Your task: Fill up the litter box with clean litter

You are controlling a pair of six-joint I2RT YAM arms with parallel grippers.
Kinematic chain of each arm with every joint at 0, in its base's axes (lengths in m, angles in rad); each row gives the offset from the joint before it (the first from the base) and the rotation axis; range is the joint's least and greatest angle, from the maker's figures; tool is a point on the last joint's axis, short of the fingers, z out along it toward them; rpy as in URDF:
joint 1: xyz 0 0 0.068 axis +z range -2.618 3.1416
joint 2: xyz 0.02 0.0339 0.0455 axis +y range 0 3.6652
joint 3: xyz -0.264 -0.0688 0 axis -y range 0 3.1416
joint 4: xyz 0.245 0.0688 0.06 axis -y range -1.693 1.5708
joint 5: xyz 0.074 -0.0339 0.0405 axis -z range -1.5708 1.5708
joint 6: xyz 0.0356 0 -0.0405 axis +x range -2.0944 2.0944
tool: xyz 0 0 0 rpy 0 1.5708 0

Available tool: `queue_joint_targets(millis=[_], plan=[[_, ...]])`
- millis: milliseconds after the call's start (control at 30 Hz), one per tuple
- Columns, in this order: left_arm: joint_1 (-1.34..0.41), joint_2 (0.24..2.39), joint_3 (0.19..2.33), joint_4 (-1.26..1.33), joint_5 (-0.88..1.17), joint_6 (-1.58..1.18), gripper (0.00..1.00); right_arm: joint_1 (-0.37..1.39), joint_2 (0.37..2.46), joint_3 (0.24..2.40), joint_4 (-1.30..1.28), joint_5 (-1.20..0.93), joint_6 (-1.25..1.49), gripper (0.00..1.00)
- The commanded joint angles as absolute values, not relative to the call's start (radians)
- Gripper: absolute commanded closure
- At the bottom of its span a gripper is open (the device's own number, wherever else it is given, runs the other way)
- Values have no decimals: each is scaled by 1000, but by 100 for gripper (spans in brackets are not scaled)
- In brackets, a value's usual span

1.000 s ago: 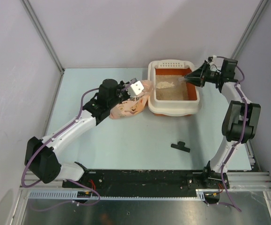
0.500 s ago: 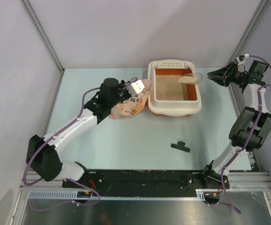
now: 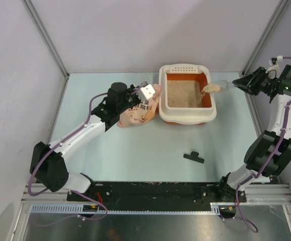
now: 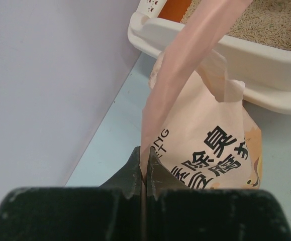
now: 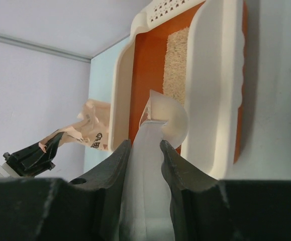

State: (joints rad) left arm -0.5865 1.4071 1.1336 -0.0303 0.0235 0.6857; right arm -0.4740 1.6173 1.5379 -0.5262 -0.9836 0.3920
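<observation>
Right now the L gripper [image 4: 145,156] is pinched tight on a fold of the bag [image 4: 205,145]. The bag slumps on the table [image 3: 135,150] just beside the box [image 3: 161,95], left wall. Its mouth is folded over in wrist view, so contents can't be seen. R gripper [image 5: 145,148] clamps the handle of a clear scoop [image 3: 216,88] at the box's right rim, some litter in it. From the wrist cam the bowl's inside is hidden. Tan litter [image 3: 183,94] covers the box floor. Black clip [image 3: 194,157] lies well apart.

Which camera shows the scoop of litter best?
The top external view: the scoop sits over the right rim of the litter box, its litter visible. The right wrist view shows only its back, held in the right gripper; the left wrist view misses it.
</observation>
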Motion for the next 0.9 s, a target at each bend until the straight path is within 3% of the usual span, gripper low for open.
queue_joint_targets(millis=[0, 633, 867], plan=[[-594, 1404, 1190, 127, 118, 686, 100, -503, 1542, 1574, -603, -954, 328, 100], [-588, 1427, 1186, 127, 118, 710, 100, -522, 1538, 1707, -854, -979, 196, 100], [-583, 1439, 1186, 127, 124, 709, 100, -496, 1588, 1768, -808, -950, 229, 100]])
